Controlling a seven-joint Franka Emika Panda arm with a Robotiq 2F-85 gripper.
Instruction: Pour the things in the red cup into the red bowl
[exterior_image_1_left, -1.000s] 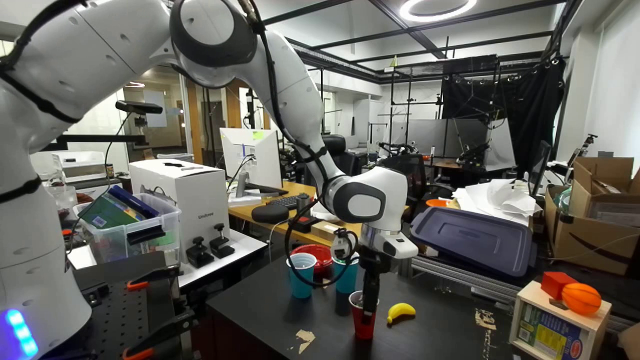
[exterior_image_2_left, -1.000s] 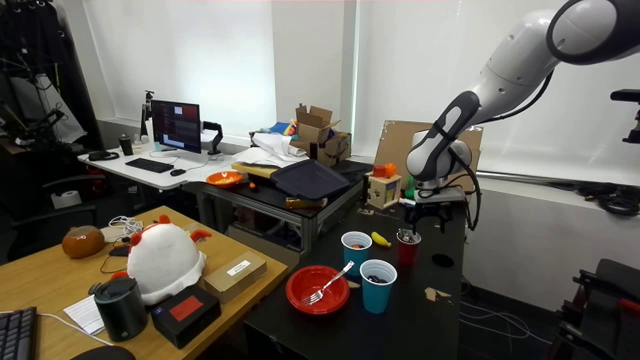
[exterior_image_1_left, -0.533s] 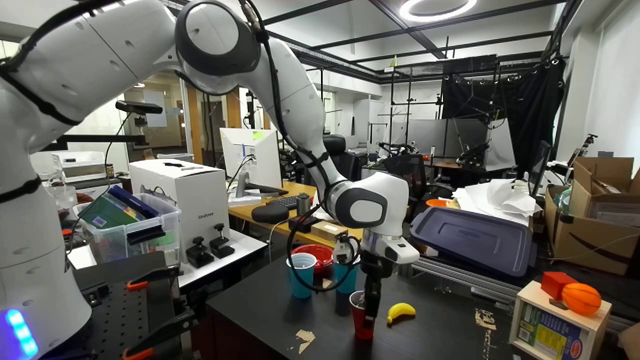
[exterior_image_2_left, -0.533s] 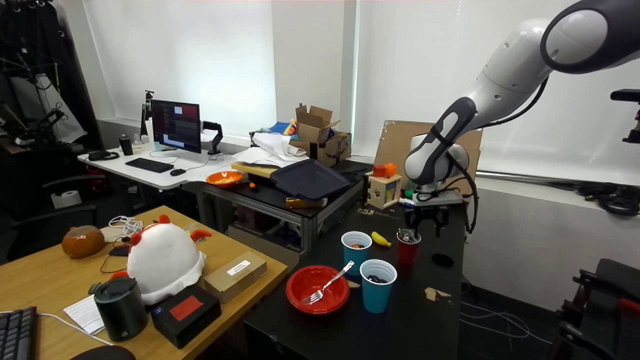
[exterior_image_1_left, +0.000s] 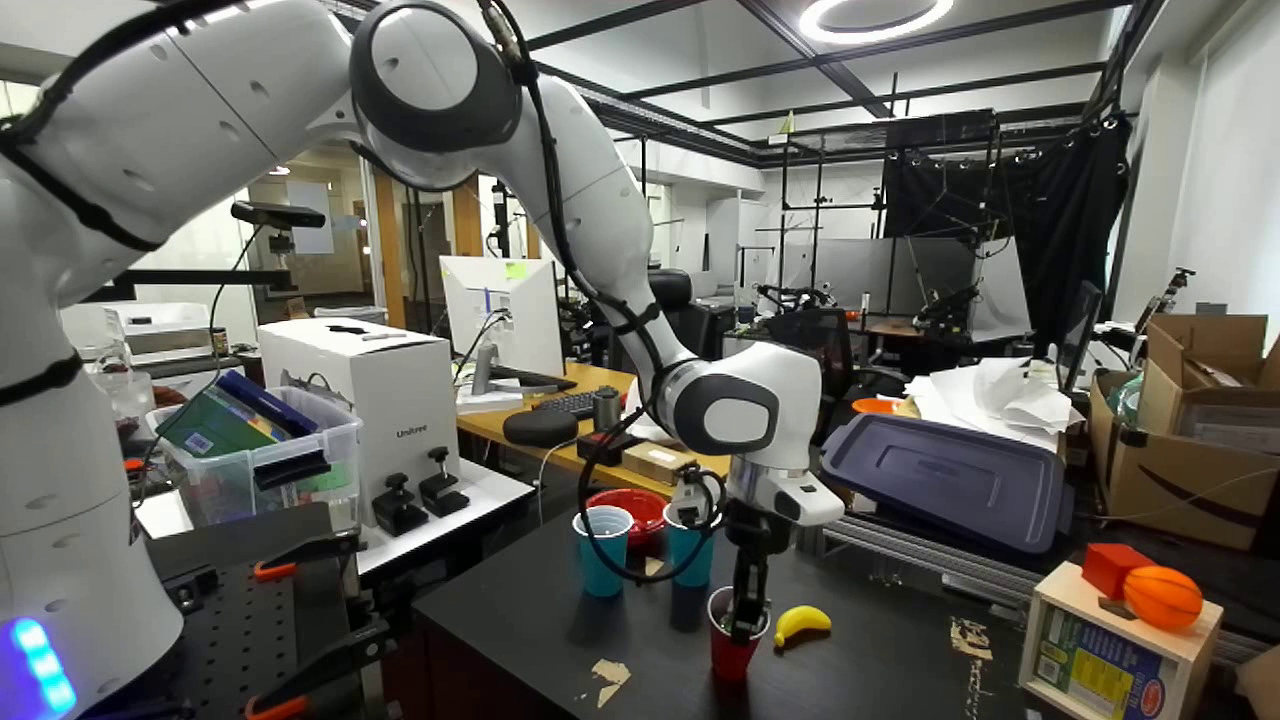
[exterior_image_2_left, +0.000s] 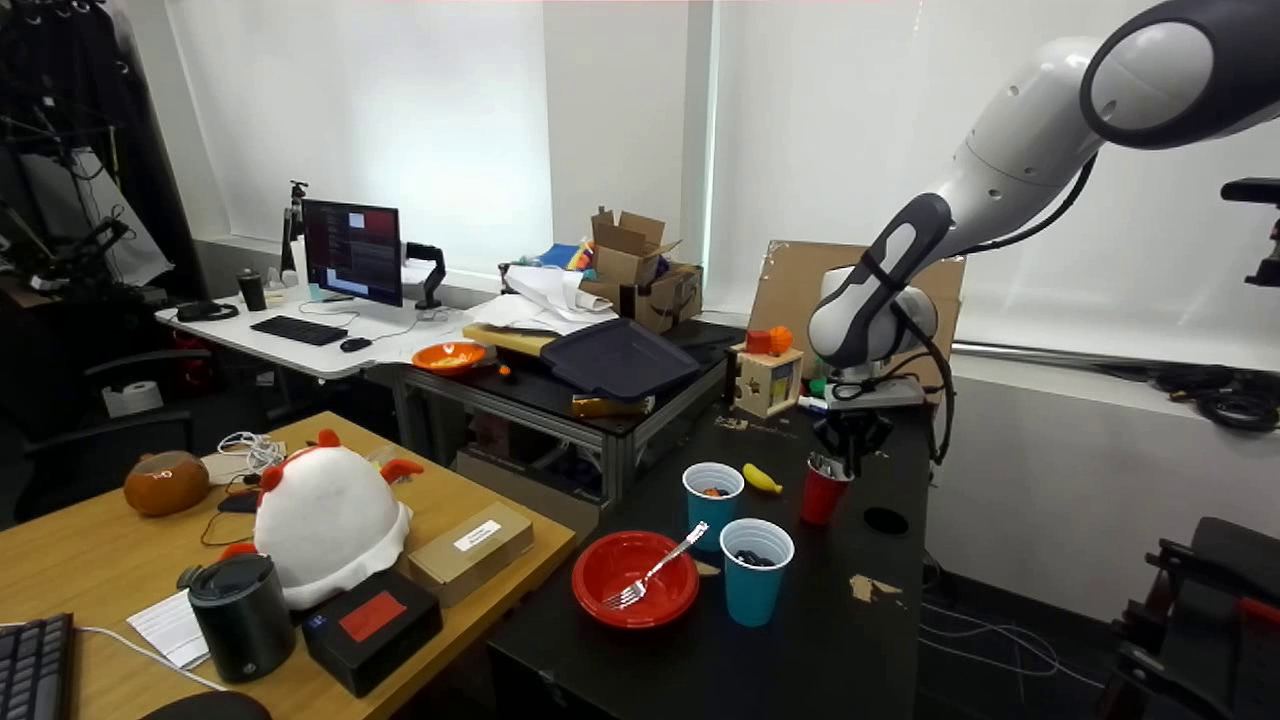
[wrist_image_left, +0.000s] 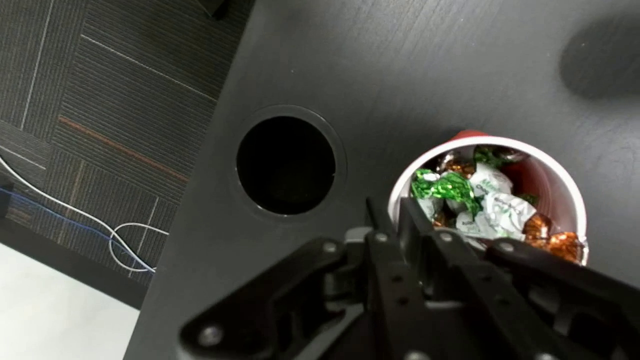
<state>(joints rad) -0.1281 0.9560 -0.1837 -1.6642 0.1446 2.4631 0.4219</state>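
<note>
The red cup (exterior_image_2_left: 824, 497) leans on the black table, its base apparently still resting there. Inside it, in the wrist view, lie sweets (wrist_image_left: 492, 200) in green, white and copper wrappers. My gripper (wrist_image_left: 388, 200) pinches the pale rim, with one finger inside the cup (wrist_image_left: 550, 185) and one outside; the jaws are nearly together. In an exterior view the gripper (exterior_image_1_left: 743, 630) comes down from above onto the cup (exterior_image_1_left: 733, 655). The red bowl (exterior_image_2_left: 620, 555) stands farther along the table, holding a fork (exterior_image_2_left: 650, 578).
Two blue cups, one (exterior_image_2_left: 754, 595) nearer the bowl's side and another (exterior_image_2_left: 708, 510) behind, stand between the bowl and the red cup. A yellow banana (exterior_image_2_left: 762, 479) lies close to the red cup. A round hole (wrist_image_left: 286, 165) is near the table edge. A wooden box (exterior_image_2_left: 768, 385) stands behind.
The jaws have gone from wide open to shut on the cup's rim. The red cup, upright before, is now tilted and shifted slightly toward the gripper. The arm dipped a little earlier.
</note>
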